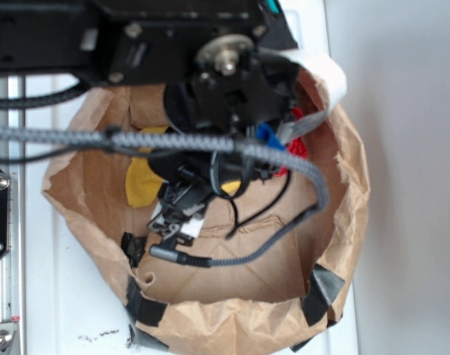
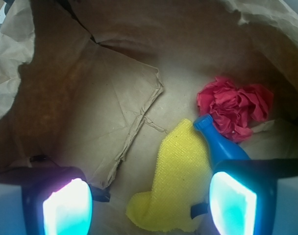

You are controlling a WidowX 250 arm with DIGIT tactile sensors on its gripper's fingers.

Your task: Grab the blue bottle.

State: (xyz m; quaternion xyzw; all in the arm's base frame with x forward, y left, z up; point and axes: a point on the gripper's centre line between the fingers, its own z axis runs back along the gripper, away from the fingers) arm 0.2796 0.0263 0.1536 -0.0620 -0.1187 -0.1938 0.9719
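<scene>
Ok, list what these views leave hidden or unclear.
- Blue bottle: wrist view, body hidden behind a finger; exterior view, mostly under the arm.
- Gripper: exterior view, buried under cables; contact with the bottle undecidable.
- Yellow cloth: exterior view, mostly covered.

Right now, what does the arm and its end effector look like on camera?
The arm is black, with a silver round hub, small blue fittings and a grey braided cable looping across it. In the wrist view the end effector shows two black-framed fingers with pale, cyan-glowing pads.
</scene>
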